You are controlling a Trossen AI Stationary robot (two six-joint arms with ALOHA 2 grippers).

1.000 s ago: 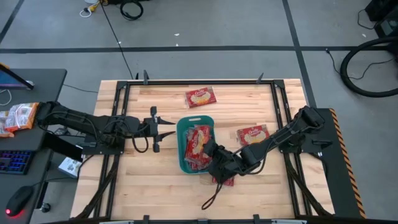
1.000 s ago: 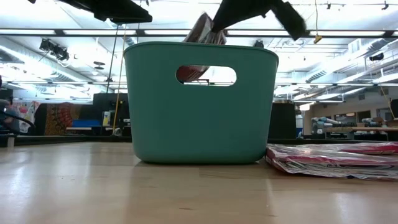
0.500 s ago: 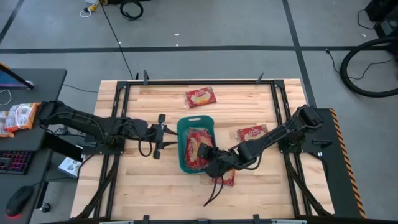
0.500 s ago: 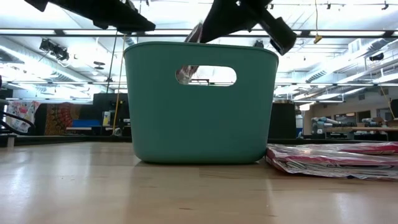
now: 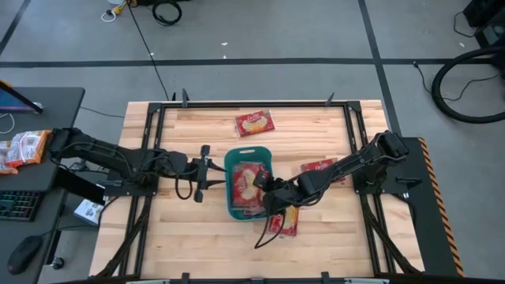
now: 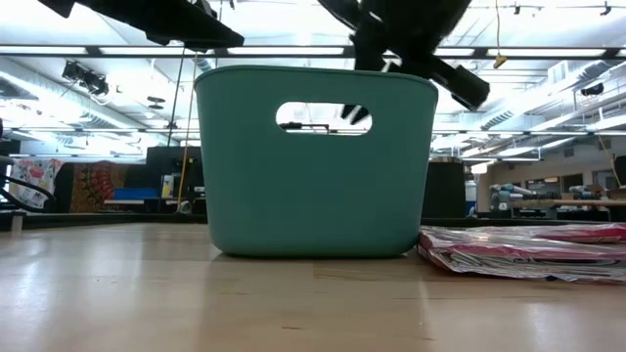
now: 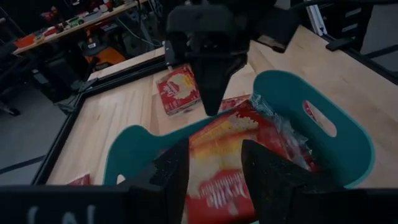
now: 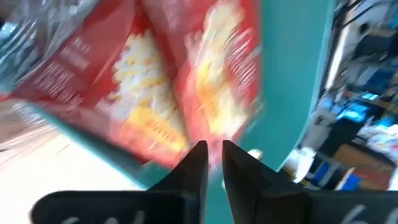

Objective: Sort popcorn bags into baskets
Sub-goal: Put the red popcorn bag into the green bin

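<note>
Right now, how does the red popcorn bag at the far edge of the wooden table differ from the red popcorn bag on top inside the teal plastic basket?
The far red popcorn bag lies flat on the bare wooden table, alone and apart from both arms. The top red popcorn bag rests inside the teal plastic basket on other bags, with the right gripper just above it. Both are red with a cream-yellow label.

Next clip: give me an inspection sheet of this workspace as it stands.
Surface: pale wooden table, black frame rails.
Job's things: teal plastic bin mid-table holding red glossy popcorn bags; loose bags at far edge, by right arm, beside bin.
Clutter: nothing seen.
Grippers: right gripper over bin, jaws slightly parted, empty; left gripper beside bin, open.
Cables: black loop near bin.
Surroundings: desk, keyboard, floor cables.
</note>
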